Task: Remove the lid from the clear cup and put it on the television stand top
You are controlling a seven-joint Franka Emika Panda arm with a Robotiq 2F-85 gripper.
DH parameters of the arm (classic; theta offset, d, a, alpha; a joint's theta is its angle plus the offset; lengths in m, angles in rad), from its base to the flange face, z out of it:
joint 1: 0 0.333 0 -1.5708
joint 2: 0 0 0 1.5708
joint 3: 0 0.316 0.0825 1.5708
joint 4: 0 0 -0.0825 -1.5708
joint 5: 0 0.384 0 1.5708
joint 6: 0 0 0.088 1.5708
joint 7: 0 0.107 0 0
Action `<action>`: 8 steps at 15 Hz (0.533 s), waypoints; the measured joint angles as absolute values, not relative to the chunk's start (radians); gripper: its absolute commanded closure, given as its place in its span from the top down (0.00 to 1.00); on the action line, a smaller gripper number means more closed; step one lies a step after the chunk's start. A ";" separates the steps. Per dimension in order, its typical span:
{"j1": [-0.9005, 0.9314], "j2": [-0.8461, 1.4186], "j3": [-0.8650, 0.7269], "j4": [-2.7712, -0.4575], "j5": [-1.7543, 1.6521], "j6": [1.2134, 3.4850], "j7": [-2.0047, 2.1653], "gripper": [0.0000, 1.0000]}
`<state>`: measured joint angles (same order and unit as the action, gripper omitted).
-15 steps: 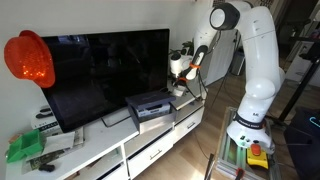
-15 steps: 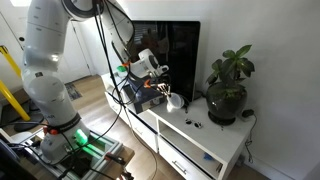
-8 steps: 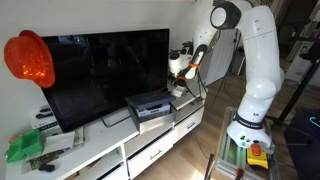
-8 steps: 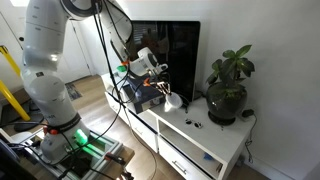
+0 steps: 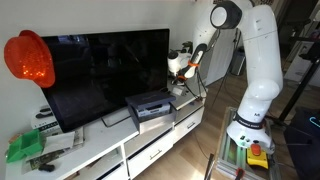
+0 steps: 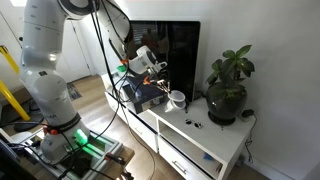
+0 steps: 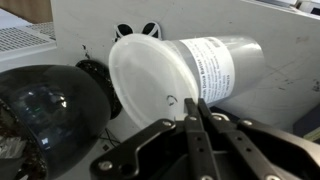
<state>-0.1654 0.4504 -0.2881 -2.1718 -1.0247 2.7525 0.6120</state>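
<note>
While the cup [image 7: 225, 62] sits on the white table [image 6: 215, 140] beside the dark plant pot [image 7: 45, 115], the fingers [image 7: 187, 130] are closed together. Their tips pinch the near rim of the lid [image 7: 155, 85], which is coming off the cup.

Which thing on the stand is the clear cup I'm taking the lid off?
Start at the television; below it runs the white television stand top. On it, between the grey box and the dark plant pot, sits the clear cup. It is pale, translucent and much smaller than both, with a round whitish lid coming off its mouth.
</note>
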 measured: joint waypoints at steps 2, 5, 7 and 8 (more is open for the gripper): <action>-0.148 0.445 -0.301 -2.172 -1.025 2.744 0.612 0.01; -0.137 0.434 -0.301 -2.177 -1.024 2.730 0.612 0.01; -0.136 0.434 -0.299 -2.186 -1.023 2.729 0.611 0.01; -0.136 0.434 -0.299 -2.191 -1.022 2.729 0.611 0.01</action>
